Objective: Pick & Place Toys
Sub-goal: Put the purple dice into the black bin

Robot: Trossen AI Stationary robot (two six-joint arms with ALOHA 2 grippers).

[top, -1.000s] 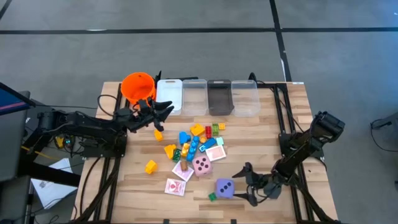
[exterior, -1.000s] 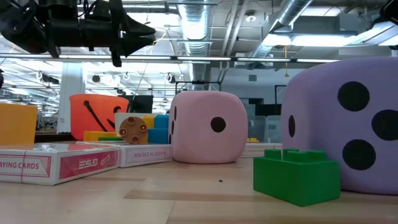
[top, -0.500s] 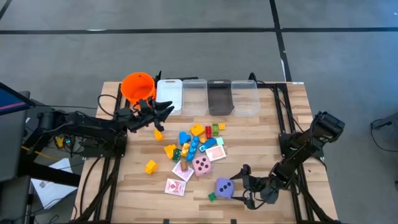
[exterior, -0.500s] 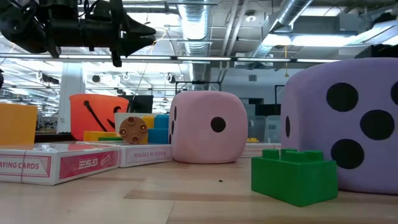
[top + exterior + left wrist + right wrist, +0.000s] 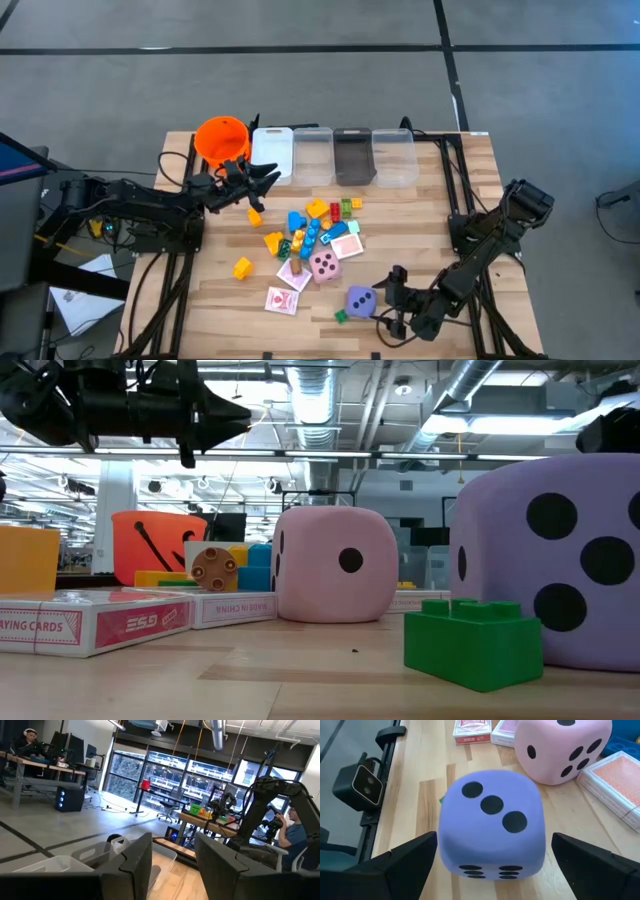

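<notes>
Both arms are showing as dark, nearly black jointed links with blocky housings at the joints and black cables trailing along them. The left gripper (image 5: 172, 865) is presenting two broad, flat, matte dark fingers (image 5: 135, 862) with angular edges. The right gripper (image 5: 490, 865) is showing two wedge-shaped black fingers (image 5: 402, 865) tapering to points.

In the high view, a bucket (image 5: 221, 138) and a row of four bins (image 5: 333, 156) line the upper edge of the table (image 5: 200, 300), with my left tool (image 5: 262, 179) just below them. The heap of blocks (image 5: 312, 226) fills the centre, a second die (image 5: 324, 265) at its lower edge. My right tool (image 5: 389, 299) sits lower right, one die (image 5: 360, 302) between its spread fingers (image 5: 395, 865); a small block (image 5: 341, 316) touches that die's lower left, and cards (image 5: 282, 300) lie further left.
</notes>
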